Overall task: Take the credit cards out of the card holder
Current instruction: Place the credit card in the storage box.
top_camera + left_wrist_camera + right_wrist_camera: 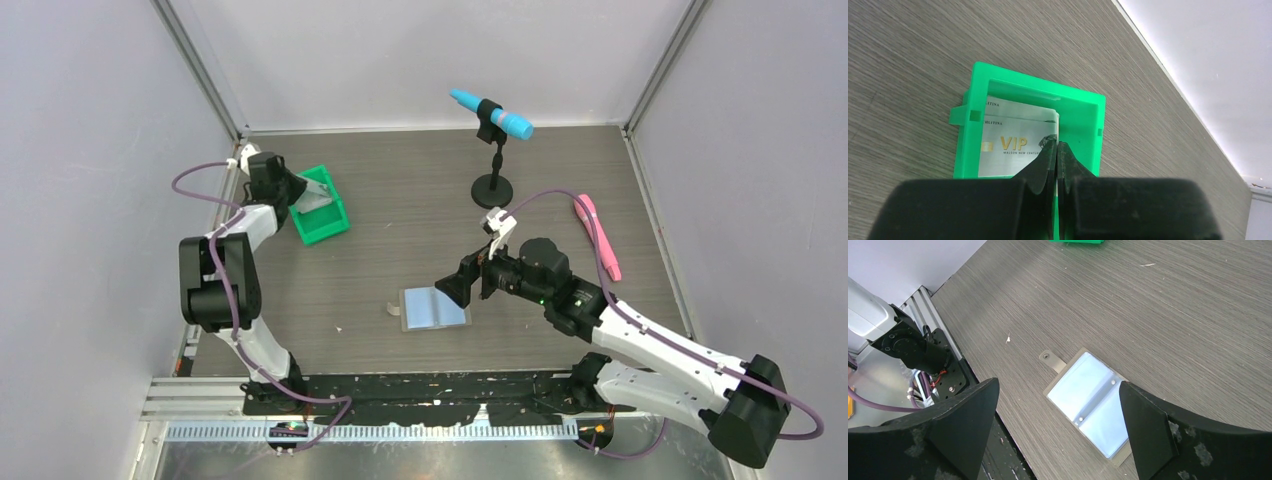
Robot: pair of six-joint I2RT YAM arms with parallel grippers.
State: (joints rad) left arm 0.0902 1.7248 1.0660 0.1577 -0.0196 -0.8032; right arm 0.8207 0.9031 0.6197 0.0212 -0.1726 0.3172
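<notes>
The card holder [435,308] lies open on the table, pale blue pockets up, grey tab [1048,357] at its left; it also shows in the right wrist view [1093,407]. My right gripper [462,285] is open and hovers well above the holder's right end, its jaws wide apart [1058,384]. My left gripper [300,195] is over the green bin [1038,80], jaws shut [1057,145] on a thin credit card seen edge-on [1057,127]. Two more credit cards [1008,145], the top one printed "VIP", lie flat in the bin.
A blue microphone [490,112] on a black stand [492,185] is at the back centre. A pink object [600,235] lies at the right. The green bin [325,225] sits at the back left near the wall.
</notes>
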